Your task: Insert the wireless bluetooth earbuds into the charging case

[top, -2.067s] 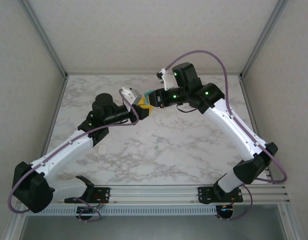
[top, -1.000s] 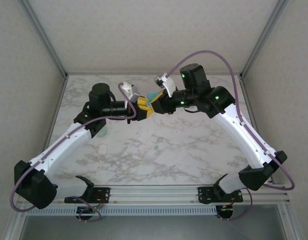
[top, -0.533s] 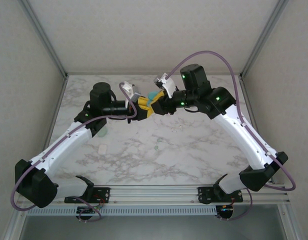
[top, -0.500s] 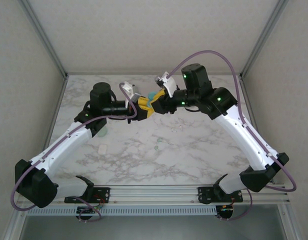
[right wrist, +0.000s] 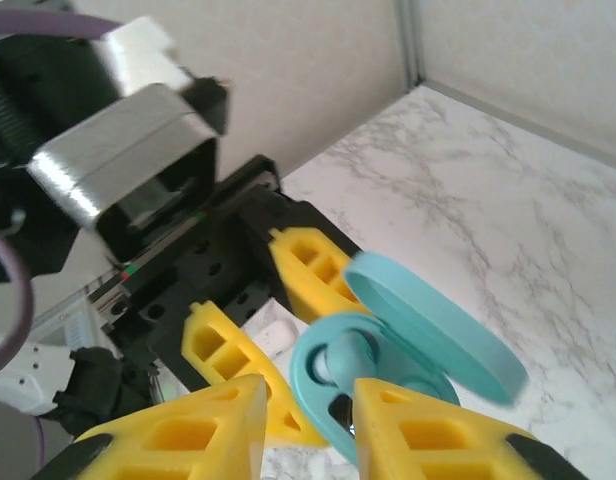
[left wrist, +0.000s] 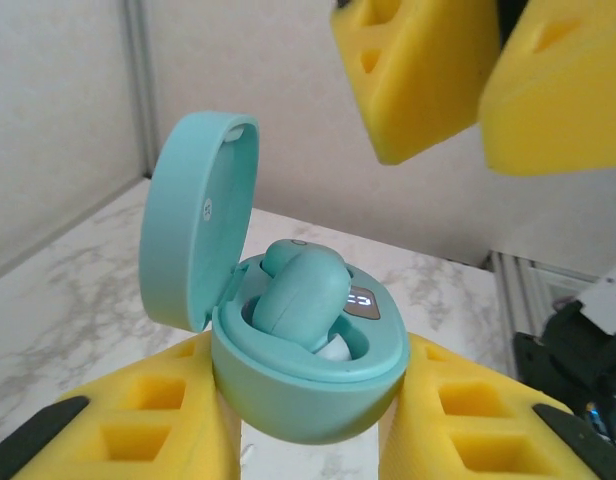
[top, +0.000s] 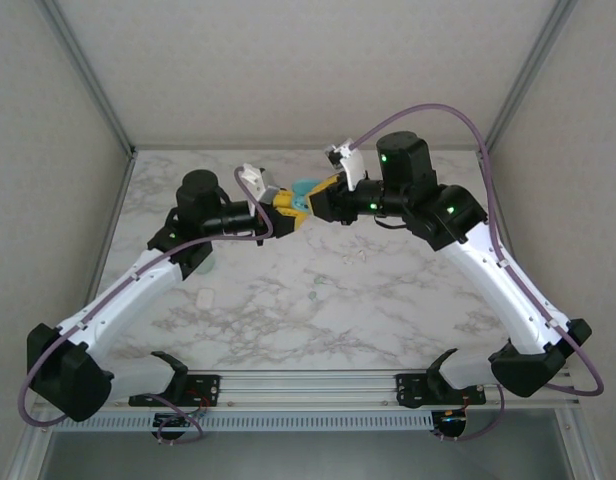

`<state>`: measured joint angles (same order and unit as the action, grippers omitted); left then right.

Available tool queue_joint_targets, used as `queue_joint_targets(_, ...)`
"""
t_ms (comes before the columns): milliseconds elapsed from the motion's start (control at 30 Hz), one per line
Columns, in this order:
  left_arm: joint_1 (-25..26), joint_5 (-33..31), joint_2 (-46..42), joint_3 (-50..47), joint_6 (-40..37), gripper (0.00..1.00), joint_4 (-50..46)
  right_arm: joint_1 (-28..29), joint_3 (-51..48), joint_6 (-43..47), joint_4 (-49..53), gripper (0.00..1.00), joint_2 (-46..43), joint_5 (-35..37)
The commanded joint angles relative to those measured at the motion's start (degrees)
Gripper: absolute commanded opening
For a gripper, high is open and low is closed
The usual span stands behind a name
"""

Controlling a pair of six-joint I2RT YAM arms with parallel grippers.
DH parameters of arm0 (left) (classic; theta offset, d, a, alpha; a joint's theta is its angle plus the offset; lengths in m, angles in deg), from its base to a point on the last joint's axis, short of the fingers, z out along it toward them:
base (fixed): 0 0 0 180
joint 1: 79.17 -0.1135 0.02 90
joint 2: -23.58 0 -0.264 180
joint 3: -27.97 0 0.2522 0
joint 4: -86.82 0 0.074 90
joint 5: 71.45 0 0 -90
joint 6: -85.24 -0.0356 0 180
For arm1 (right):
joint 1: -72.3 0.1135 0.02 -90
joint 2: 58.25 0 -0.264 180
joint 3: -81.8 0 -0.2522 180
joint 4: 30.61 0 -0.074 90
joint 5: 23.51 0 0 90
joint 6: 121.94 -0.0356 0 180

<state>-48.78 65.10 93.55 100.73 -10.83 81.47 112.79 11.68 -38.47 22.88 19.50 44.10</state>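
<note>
Setting: white-grey marble tabletop (top: 388, 310), pale walls on 3 sides, 2 arms meeting over the far middle of it.
Left gripper (top: 288, 207): yellow foam fingers clamped on the lower shell of the teal rounded clamshell charging case (left wrist: 318, 395), 1 finger on each side, case held up off the marble.
Case lid (left wrist: 193, 235): hinged wide open, standing upright at the left of the shell in the left wrist view.
Teal pebble-shaped earbud (left wrist: 298, 290): in the case's well, tilted, its rounded back standing proud of the rim and its pale tip down inside. Whether it is fully seated, cannot tell.
Indicator panel (left wrist: 360, 298): small grey patch inside the case, just beside the bud.
Right gripper (right wrist: 308, 425): yellow foam fingers a narrow gap apart, nothing between them. It hangs just above the open case and touches neither case nor bud.
Small white rounded object (top: 205, 298): on the marble beside the left arm, too small to identify.
Teal rounded object (top: 204, 262): partly hidden under the left arm.
</note>
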Motion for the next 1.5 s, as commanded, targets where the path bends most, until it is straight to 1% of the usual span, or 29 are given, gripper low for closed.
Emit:
queue_joint_targets(0, 0.85, -8.19, -2.34, -2.2, -0.66, 0.21, 6.17, -0.24, -0.96, -14.15, -0.25, 0.28, -1.13, 5.65)
queue_joint_targets(67, 1.32, -11.03, -2.73, -3.3, -1.37, 0.21, 7.5, -0.24, -0.78, -19.31, -0.1, 0.34, -0.45, 3.97)
queue_joint_targets(133, 1.64, -12.52, -2.89, -3.96, -1.54, 0.21, 8.46, -0.24, -0.31, -23.66, -0.07, 0.34, 0.19, 3.12)
queue_joint_targets(267, 2.13, -13.73, -3.02, -4.42, -1.87, 0.21, 8.99, -0.23, 2.73, -27.22, 2.59, 0.35, 2.68, 3.36)
queue_joint_targets(333, 2.21, -13.82, -3.04, -4.5, -1.76, 0.21, 9.08, -0.19, 3.74, -27.4, 3.01, 0.37, 4.07, 2.37)
queue_joint_targets(467, 2.57, -13.85, -3.16, -4.71, -1.68, 0.21, 9.34, -0.15, 4.91, -27.68, 2.38, 0.37, 5.88, 3.34)
queue_joint_targets(600, 2.78, -13.85, -3.09, -4.6, -1.97, 0.21, 8.83, -0.06, 6.62, -27.44, 0.93, 0.36, 7.59, 1.58)
queue_joint_targets(767, 2.89, -13.67, -2.99, -4.0, -2.37, 0.21, 7.82, -0.06, 8.16, -26.53, 1.8, 0.36, 9.49, 1.89)
queue_joint_targets(967, 2.92, -13.93, -2.81, -3.72, -2.35, 0.21, 7.51, 0.12, 8.82, -26.06, 1.68, 0.35, 10.62, -0.53)
queue_joint_targets(1167, 2.92, -13.72, -2.26, -3.06, -2.11, 0.21, 7.51, 0.2, 9.0, -23.28, 3.73, 0.33, 10.92, -0.76)
queue_joint_targets(1333, 2.92, -12.55, -1.68, -2.4, -1.59, 0.21, 7.33, 0.46, 11.11, -19.89, 6.69, 0.33, 12.64, -0.98)
queue_joint_targets(1467, 2.92, -12.53, -1.58, -2.06, -1.75, 0.21, 6.91, 0.73, 11.98, -18.67, 7.92, 0.32, 13.79, 0.03)
